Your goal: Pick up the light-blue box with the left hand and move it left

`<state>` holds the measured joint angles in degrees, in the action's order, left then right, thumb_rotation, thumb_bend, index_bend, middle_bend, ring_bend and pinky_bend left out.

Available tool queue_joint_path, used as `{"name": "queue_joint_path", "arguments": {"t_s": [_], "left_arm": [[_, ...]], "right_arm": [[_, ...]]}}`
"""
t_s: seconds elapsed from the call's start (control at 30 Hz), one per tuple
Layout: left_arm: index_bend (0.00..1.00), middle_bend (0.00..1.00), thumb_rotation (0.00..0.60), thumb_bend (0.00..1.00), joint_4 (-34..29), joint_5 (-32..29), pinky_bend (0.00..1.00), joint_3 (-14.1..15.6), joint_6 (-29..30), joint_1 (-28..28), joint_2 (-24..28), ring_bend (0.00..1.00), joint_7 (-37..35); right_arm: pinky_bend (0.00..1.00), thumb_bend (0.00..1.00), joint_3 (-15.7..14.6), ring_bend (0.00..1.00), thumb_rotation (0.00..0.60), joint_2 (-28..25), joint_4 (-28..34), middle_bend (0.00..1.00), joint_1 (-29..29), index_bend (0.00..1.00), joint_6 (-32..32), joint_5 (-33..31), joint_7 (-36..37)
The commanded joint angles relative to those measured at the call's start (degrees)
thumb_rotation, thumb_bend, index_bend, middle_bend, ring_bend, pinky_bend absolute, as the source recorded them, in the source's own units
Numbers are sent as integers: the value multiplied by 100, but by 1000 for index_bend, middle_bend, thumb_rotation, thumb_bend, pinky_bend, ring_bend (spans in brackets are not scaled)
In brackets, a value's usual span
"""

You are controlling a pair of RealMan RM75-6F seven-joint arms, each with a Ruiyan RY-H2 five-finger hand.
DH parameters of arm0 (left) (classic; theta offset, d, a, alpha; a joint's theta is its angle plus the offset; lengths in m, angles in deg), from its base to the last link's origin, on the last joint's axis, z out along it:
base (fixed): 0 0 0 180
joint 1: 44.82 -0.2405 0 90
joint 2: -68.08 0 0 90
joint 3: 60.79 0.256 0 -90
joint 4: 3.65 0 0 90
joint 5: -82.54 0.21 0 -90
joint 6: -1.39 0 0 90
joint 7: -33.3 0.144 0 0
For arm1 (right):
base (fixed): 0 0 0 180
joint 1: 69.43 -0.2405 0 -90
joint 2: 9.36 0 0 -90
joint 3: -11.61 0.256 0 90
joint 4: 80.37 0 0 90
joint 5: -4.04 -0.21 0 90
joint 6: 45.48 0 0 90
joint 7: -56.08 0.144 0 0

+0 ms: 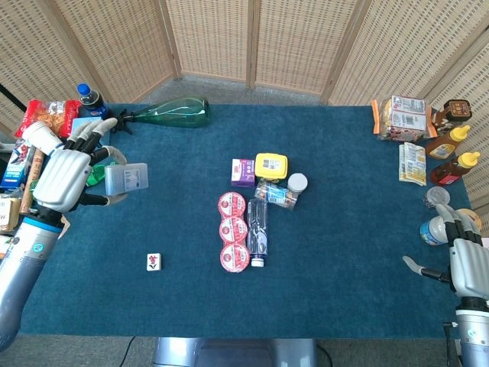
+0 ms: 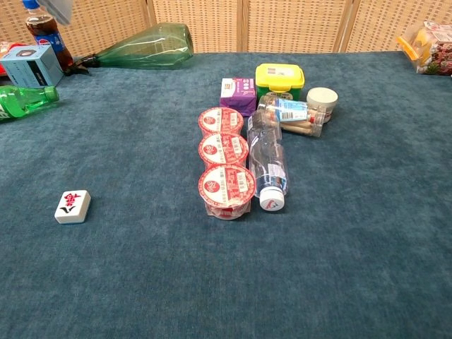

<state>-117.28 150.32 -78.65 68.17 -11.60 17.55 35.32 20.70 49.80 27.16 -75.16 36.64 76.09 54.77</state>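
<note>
My left hand (image 1: 65,174) is raised high above the left side of the table and holds the light-blue box (image 1: 126,180) between thumb and fingers. In the chest view only a corner of the light-blue box (image 2: 60,10) shows at the top left edge; the hand itself is out of that frame. My right hand (image 1: 467,264) hangs at the table's right front edge, fingers apart, holding nothing.
A mahjong tile (image 1: 154,261) lies front left. Three red-lidded cups (image 1: 233,229), a clear bottle (image 1: 257,229), a purple box (image 1: 243,172) and a yellow tub (image 1: 271,165) fill the middle. A green bottle (image 2: 25,101), a blue carton (image 2: 32,65) and a cola bottle (image 1: 90,99) crowd the left edge.
</note>
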Motion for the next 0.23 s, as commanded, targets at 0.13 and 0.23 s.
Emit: {"name": "queue_joint_path", "arguments": {"t_s": [0.13,0.23], "left_arm": [[691,0,600,131,-56,39,0,-58,0,-35,112,0,-179],[695,0,600,131,-57,78,0,-62,-17,-33,132,0,-234]], "right_arm": [[0,0,28,0,506,29,12,0,-35,0,-27,-22,-39],[0,0,38,0,501,39,23,0,-61,0,-57,-44,-93]]}}
